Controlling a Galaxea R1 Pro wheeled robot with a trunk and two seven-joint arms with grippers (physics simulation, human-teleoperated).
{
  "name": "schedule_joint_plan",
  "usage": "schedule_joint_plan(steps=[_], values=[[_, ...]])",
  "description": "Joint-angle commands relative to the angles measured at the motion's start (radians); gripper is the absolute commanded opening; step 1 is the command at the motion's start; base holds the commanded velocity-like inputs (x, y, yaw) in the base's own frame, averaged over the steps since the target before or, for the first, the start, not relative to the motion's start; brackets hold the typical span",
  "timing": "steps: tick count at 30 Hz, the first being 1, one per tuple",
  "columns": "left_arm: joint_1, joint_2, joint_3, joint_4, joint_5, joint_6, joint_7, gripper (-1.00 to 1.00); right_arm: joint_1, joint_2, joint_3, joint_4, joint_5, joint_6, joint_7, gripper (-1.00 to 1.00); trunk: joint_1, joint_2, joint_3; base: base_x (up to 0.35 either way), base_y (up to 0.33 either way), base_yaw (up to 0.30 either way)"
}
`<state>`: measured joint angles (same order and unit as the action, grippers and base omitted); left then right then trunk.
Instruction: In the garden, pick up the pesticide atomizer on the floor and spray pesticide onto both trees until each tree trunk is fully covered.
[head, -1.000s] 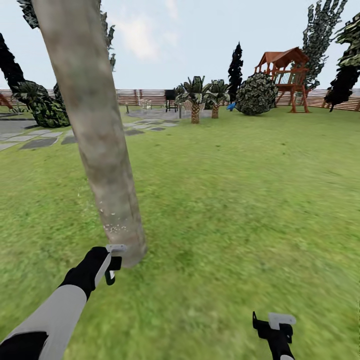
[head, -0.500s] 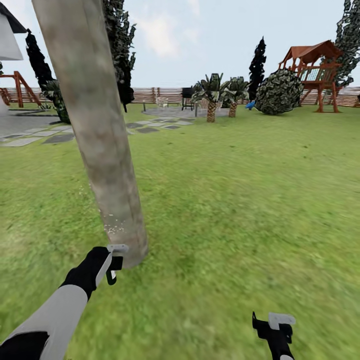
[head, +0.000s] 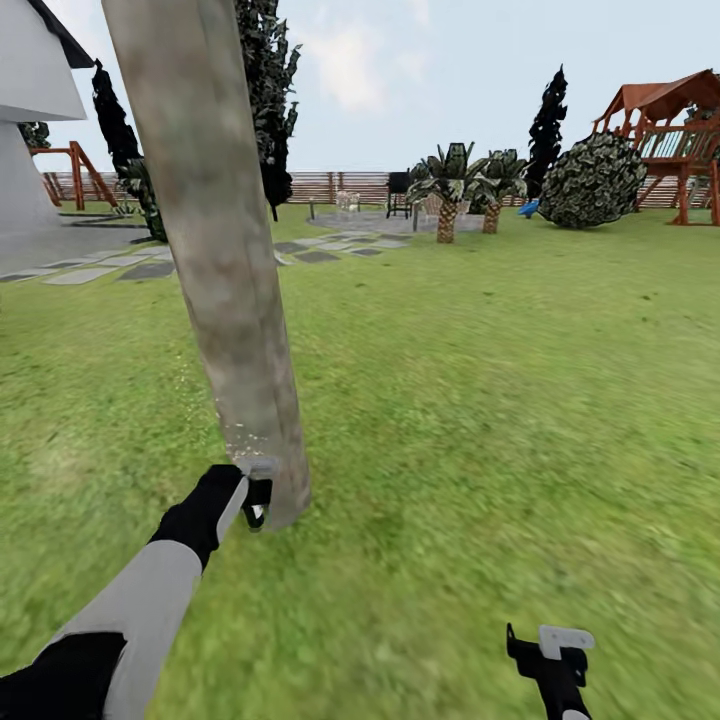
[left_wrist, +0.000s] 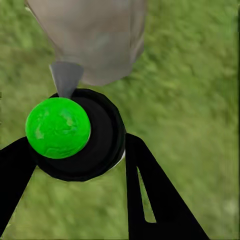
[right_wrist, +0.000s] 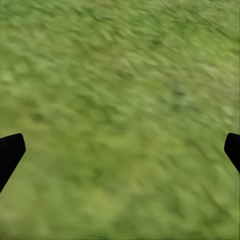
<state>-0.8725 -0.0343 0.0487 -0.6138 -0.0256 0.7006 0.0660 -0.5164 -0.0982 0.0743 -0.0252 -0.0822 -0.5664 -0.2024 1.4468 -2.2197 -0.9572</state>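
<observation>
Low at the near edge of the head view, the right tool (head: 552, 650) is seen over bare grass (head: 480, 420), and in the right wrist view its two finger tips stand wide apart with nothing between them, so it is judged open and idle. Nearer the middle, the left tool (head: 255, 500) is held against the foot of the trunk (head: 225, 260). In the left wrist view the atomizer (left_wrist: 77, 135) is clamped between the black fingers (left_wrist: 150, 195); its round dark body carries a bright green cap there, and a grey nozzle points at the trunk (left_wrist: 95, 40), which lies just beyond. The pick-up part of the task is therefore taken as done.

Pale specks of pesticide (head: 240, 438) are seen on the lowest stretch of the trunk, just above the left tool, with a few more scattered a little higher. Above that the bark looks bare, though fine specks could be lost in the blur. Coverage of this first tree is judged only begun: most of the trunk is left to spray.

Farther off, stepping slabs (head: 150, 270), two short palms (head: 465, 195), a round bush (head: 593, 182), a play frame (head: 670, 130) and the fence (head: 340, 185) are seen. A second tree of the wanted kind cannot be told for certain, so that half of the task is judged untouched.
</observation>
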Motion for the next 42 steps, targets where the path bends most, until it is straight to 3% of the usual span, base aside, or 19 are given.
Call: schedule_joint_plan(steps=[1,3,4,6,8,10,14,15,18,21,23,26,29,31,33,35,37,42], values=[[-0.029,0.007,0.006,-0.001,-0.002,0.021,-0.007,-1.00,-0.001,-0.001,0.008,0.001,-0.008,-0.003,-0.003,1.00,0.000,0.000,-0.001,0.000,0.000,0.000],[-0.050,0.031,0.005,0.000,-0.007,0.044,-0.025,-1.00,-0.001,-0.001,0.008,0.001,-0.008,-0.003,-0.003,1.00,0.000,0.000,-0.001,0.000,0.000,0.000],[-0.058,0.068,0.005,0.000,-0.007,0.053,-0.034,-1.00,-0.001,-0.001,0.008,0.001,-0.008,-0.003,-0.003,1.00,0.000,0.000,-0.001,0.000,0.000,0.000],[-0.061,0.120,0.005,0.000,-0.005,0.057,-0.038,-1.00,-0.001,-0.002,0.008,0.001,-0.008,-0.003,-0.003,1.00,0.000,0.000,-0.001,0.000,0.000,0.000],[-0.061,0.146,0.005,0.001,-0.004,0.058,-0.040,-1.00,-0.001,-0.002,0.008,0.001,-0.008,-0.003,-0.003,1.00,0.000,0.000,-0.001,0.000,0.000,0.000],[-0.063,0.140,0.004,0.000,-0.004,0.060,-0.041,-1.00,-0.001,-0.002,0.008,0.001,-0.008,-0.003,-0.003,1.00,0.000,0.000,-0.001,0.000,0.000,0.000],[-0.072,0.063,0.001,-0.002,-0.010,0.072,-0.059,-1.00,-0.001,-0.002,0.008,0.001,-0.008,-0.003,-0.003,1.00,0.000,0.000,-0.001,0.000,0.000,0.000],[-0.088,0.059,0.001,-0.002,-0.010,0.090,-0.062,-1.00,-0.001,-0.002,0.008,0.001,-0.008,-0.003,-0.003,1.00,0.000,0.000,-0.001,0.000,0.000,0.000],[-0.105,0.083,0.004,-0.001,-0.006,0.116,-0.073,-1.00,-0.001,-0.002,0.008,0.001,-0.008,-0.003,-0.003,1.00,0.000,0.000,-0.001,0.000,0.000,0.000],[-0.108,0.173,0.008,-0.001,-0.004,0.121,-0.141,-1.00,-0.001,-0.002,0.008,0.001,-0.008,-0.003,-0.003,1.00,0.000,0.000,-0.001,0.000,0.000,0.000],[-0.108,0.194,0.008,-0.001,-0.007,0.121,-0.175,-1.00,-0.001,-0.002,0.008,0.001,-0.008,-0.003,-0.003,1.00,0.000,0.000,-0.001,0.000,0.000,0.000],[-0.109,0.182,0.003,-0.002,-0.011,0.122,-0.189,-1.00,-0.001,-0.002,0.008,0.001,-0.008,-0.003,-0.003,1.00,0.000,0.000,-0.001,0.000,0.000,0.000],[-0.113,0.135,0.001,-0.004,-0.014,0.123,-0.187,-1.00,-0.001,-0.002,0.008,0.001,-0.008,-0.003,-0.003,1.00,0.000,0.000,-0.001,0.000,0.000,0.000],[-0.128,0.129,0.001,-0.004,-0.016,0.124,-0.186,-1.00,-0.001,-0.002,0.008,0.001,-0.008,-0.003,-0.003,1.00,0.000,0.000,-0.001,0.000,0.000,0.000],[-0.140,0.141,0.002,-0.003,-0.017,0.138,-0.186,-1.00,-0.001,-0.002,0.008,0.001,-0.008,-0.002,-0.003,1.00,0.000,0.000,-0.001,0.000,0.000,0.000],[-0.144,0.199,0.004,-0.004,-0.015,0.148,-0.188,-1.00,-0.001,-0.002,0.008,0.001,-0.007,-0.001,-0.003,1.00,0.000,0.000,-0.001,0.000,0.000,0.000],[-0.145,0.225,0.004,-0.004,-0.016,0.151,-0.189,-1.00,-0.001,-0.002,0.008,0.001,-0.007,-0.001,-0.003,1.00,0.000,0.000,-0.001,0.000,0.000,0.000],[-0.141,0.227,0.001,-0.003,-0.014,0.152,-0.190,-1.00,-0.001,-0.002,0.008,0.001,-0.008,-0.002,-0.003,1.00,0.000,0.000,-0.001,0.007,-0.008,0.000]])
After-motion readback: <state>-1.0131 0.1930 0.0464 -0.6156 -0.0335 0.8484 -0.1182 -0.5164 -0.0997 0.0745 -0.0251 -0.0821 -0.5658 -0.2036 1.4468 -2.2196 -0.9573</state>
